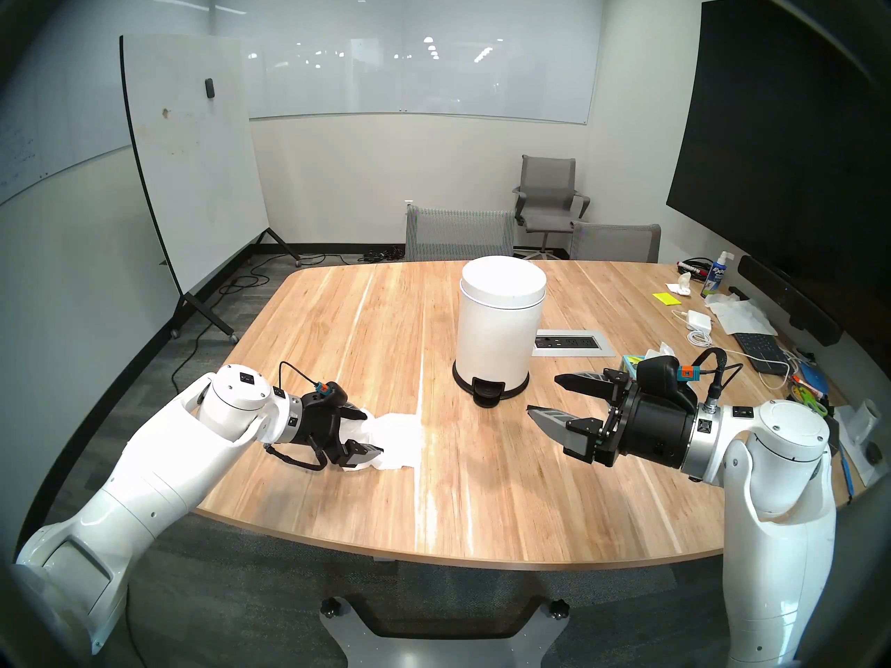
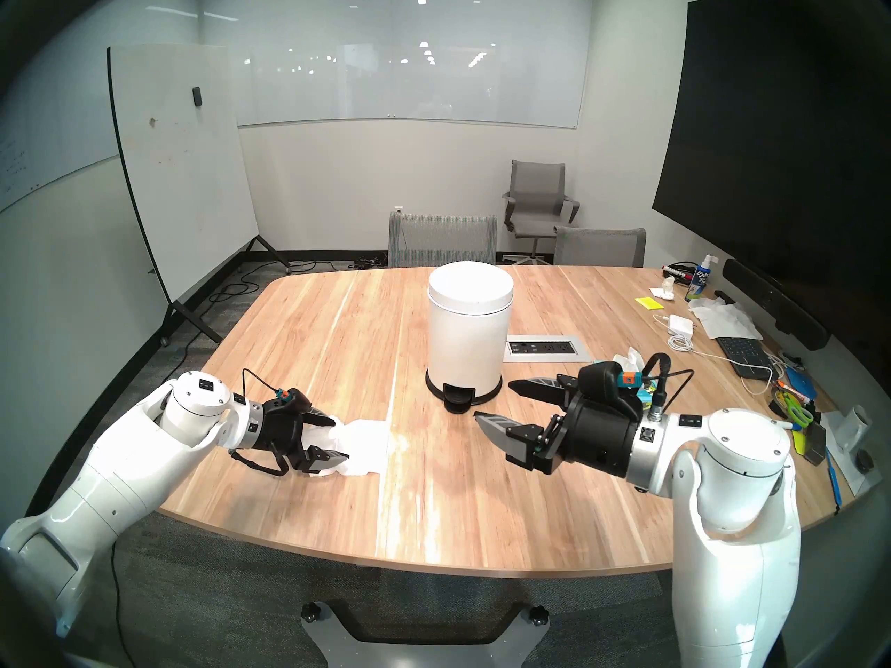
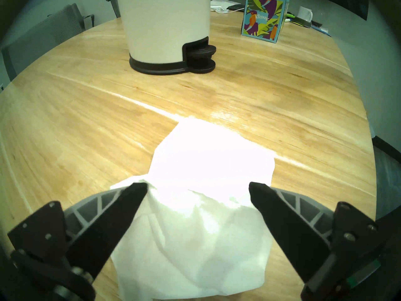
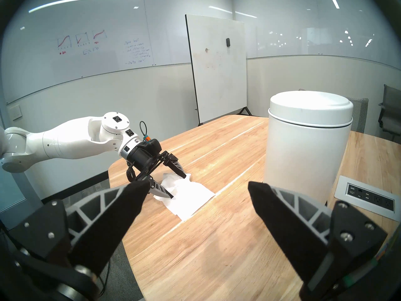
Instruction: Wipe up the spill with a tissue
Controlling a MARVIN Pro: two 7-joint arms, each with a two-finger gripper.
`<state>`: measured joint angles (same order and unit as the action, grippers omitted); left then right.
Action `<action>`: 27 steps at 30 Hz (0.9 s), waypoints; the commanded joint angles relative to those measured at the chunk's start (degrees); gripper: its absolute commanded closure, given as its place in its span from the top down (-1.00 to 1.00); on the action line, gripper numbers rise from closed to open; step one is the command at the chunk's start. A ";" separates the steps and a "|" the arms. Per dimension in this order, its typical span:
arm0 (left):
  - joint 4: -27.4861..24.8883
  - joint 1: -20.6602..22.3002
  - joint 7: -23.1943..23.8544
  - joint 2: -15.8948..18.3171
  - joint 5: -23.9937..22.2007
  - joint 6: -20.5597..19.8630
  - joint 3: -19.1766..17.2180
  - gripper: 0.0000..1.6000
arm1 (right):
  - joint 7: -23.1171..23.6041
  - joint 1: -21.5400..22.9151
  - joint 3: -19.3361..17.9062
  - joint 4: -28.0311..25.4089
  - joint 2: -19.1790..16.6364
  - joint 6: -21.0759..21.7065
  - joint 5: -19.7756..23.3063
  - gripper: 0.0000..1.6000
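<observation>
While the white tissue (image 1: pixel 393 438) lies spread flat on the wooden table (image 1: pixel 482 508), the left gripper (image 1: pixel 364 433) sits low over the end of it that is farthest from the white trash can (image 1: pixel 499 325). Its two dark fingers (image 3: pixel 134 198) stand wide apart, one on each side of the bunched-up end of the tissue, and the tips look like they touch the paper, but they do not squeeze it. The flat end of the tissue points toward the trash can and stops at a long pale streak in the wood. The spill cannot be seen in any view; it may be under the tissue, but the pictures do not tell. The trash can stands upright with its lid on, and its black foot pedal (image 1: pixel 487 392) faces the robot. The tissue is a little way from the can, on the pedal side and off to the robot's left. The right gripper (image 1: pixel 545 397) hangs in the air on the other side of the can's pedal, also wide open, with nothing in it. A bright tissue box (image 3: pixel 263 17) with leaves and birds on it stands past the can, on the robot's right. A grey power outlet plate (image 1: pixel 573 344) is set into the table just beside the can.
</observation>
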<state>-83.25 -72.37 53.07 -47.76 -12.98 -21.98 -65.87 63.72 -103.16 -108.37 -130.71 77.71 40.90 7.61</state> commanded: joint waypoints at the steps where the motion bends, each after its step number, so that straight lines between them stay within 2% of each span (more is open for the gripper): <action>1: -2.63 -1.70 0.58 2.09 -0.85 1.04 -1.39 1.00 | 0.29 0.30 0.15 -0.92 -0.15 0.12 0.21 1.00; 11: -2.56 -3.69 -1.29 2.28 0.79 3.73 -0.81 1.00 | 0.29 0.30 0.15 -0.93 -0.15 0.13 0.21 1.00; 15: -2.61 -4.01 -1.74 2.22 1.06 4.12 -0.65 0.84 | 0.29 0.30 0.15 -0.93 -0.15 0.13 0.21 1.00; 16: -2.62 -4.05 -1.78 2.20 1.12 4.14 -0.67 0.65 | 0.29 0.30 0.15 -0.93 -0.15 0.13 0.21 1.00; 17: -2.64 -4.10 -1.83 2.18 1.17 4.15 -0.68 0.59 | 0.29 0.30 0.15 -0.93 -0.15 0.13 0.21 1.00; 18: -2.63 -4.16 -1.89 2.15 1.24 4.18 -0.69 0.40 | 0.29 0.30 0.15 -0.93 -0.15 0.13 0.21 1.00; 19: -2.61 -4.26 -1.98 2.12 1.32 4.27 -0.67 0.36 | 0.29 0.30 0.15 -0.93 -0.15 0.13 0.21 1.00; 21: -2.57 -4.53 -2.16 2.07 1.44 4.45 -0.67 0.13 | 0.29 0.30 0.15 -0.93 -0.15 0.13 0.21 1.00; 22: -2.57 -4.53 -2.16 2.07 1.44 4.45 -0.67 0.13 | 0.29 0.30 0.15 -0.93 -0.15 0.13 0.21 1.00; 23: -2.53 -4.68 -2.24 2.05 1.50 4.58 -0.66 -0.02 | 0.29 0.30 0.15 -0.93 -0.15 0.13 0.21 1.00; 27: -2.40 -5.23 -2.42 2.13 1.69 5.09 -0.57 -0.22 | 0.29 0.30 0.15 -0.93 -0.15 0.13 0.21 1.00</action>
<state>-84.96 -77.50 50.58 -45.49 -10.99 -17.69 -66.21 63.72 -103.16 -108.37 -130.71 77.71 40.90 7.61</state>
